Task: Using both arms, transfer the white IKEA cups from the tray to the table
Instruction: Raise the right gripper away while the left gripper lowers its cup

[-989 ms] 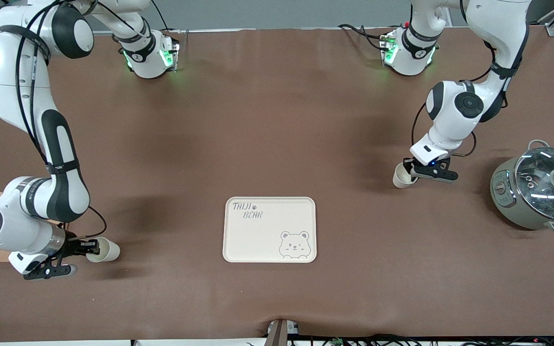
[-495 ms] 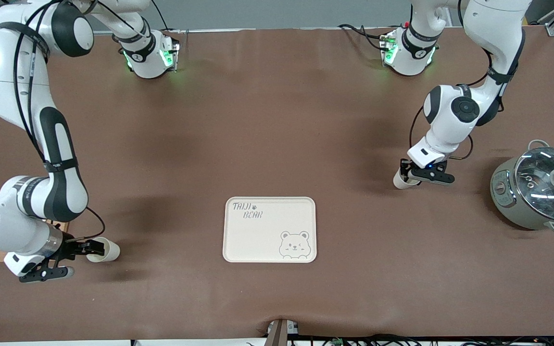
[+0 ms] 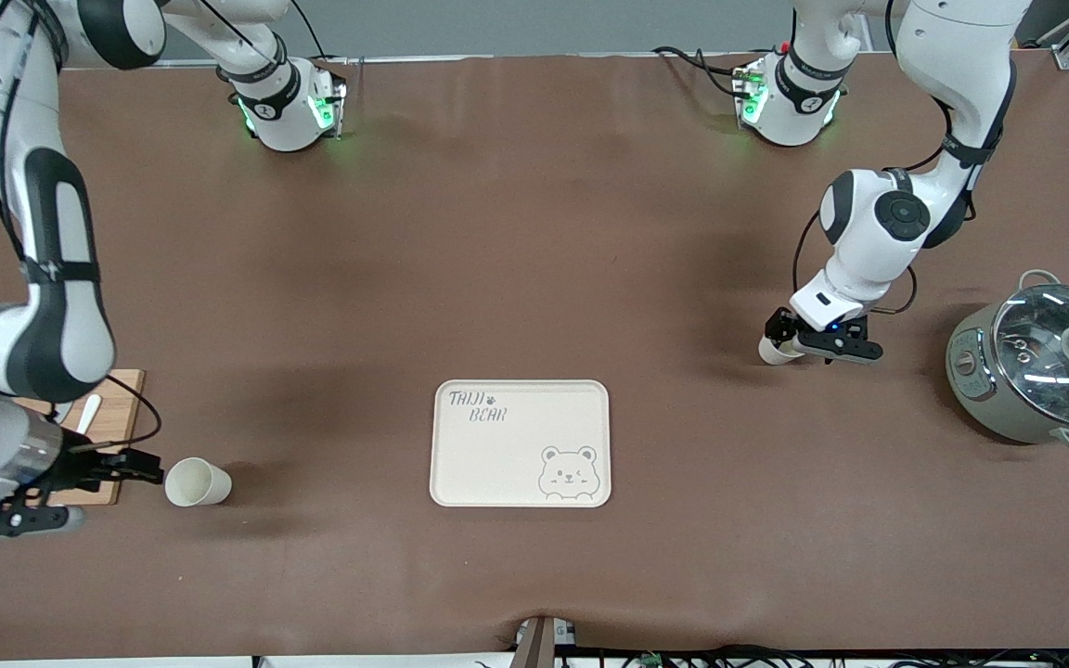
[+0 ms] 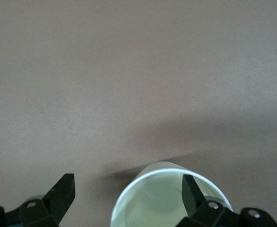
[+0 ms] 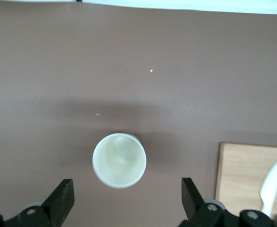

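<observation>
Right gripper: fingers spread and holding nothing, well above the nearer cup, which stands upright on the table beside the wooden board. Left gripper: also spread, one finger seemingly inside the farther cup, so it should lift straight up. Both cups sit well clear of the tray, with open mat around them; the pot crowds the left arm's end

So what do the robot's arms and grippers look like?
Both arms are glossy white with rounded dark grey joints and thin black cables looping along them. Green lights glow at their bases. The left gripper and right gripper are black, with two flat pointed fingers each.
</observation>
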Robot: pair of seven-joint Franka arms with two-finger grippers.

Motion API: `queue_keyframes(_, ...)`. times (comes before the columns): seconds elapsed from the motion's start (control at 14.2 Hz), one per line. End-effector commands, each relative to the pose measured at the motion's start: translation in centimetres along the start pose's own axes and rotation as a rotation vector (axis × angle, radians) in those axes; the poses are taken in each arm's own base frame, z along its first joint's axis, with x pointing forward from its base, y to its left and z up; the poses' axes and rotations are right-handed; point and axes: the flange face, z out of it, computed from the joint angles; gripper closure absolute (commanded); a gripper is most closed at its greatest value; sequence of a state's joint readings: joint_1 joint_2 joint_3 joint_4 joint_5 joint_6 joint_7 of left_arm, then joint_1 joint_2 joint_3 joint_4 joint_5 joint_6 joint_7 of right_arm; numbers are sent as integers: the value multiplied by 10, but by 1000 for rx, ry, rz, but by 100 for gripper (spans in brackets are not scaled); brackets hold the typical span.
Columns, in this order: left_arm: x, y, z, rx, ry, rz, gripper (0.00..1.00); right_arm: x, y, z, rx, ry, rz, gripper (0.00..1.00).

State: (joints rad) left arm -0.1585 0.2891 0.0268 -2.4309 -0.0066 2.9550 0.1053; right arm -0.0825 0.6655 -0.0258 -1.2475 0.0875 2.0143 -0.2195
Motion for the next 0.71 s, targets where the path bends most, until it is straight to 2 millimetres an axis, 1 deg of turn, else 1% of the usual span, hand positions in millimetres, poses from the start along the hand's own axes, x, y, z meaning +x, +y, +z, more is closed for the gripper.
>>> queue_keyframes(0.0, 4, -5, -11, -6, 22, -7, 0, -17, -3, -59, 0, -10, 34, 0)
queue_keyframes(0.07, 5, -5, -15, -8, 16, -7, 0, -22, -5, -79, 1, -5, 33, 0)
queue_keyframes(0.35, 12, -8, -48, -16, -20, -11, 0, -48, -11, -142, 5, -19, 33, 0)
queue_keyframes(0.42, 14, -9, -59, -19, -27, -12, 0, -53, -14, -157, 6, -22, 31, 0)
queue_keyframes(0.49, 22, -9, -72, -24, -47, -13, 0, -59, -16, -170, 6, -23, 33, 0)
queue_keyframes(0.64, 44, -10, -108, -36, -102, -16, 0, -72, -13, -191, 9, -40, 41, 0)
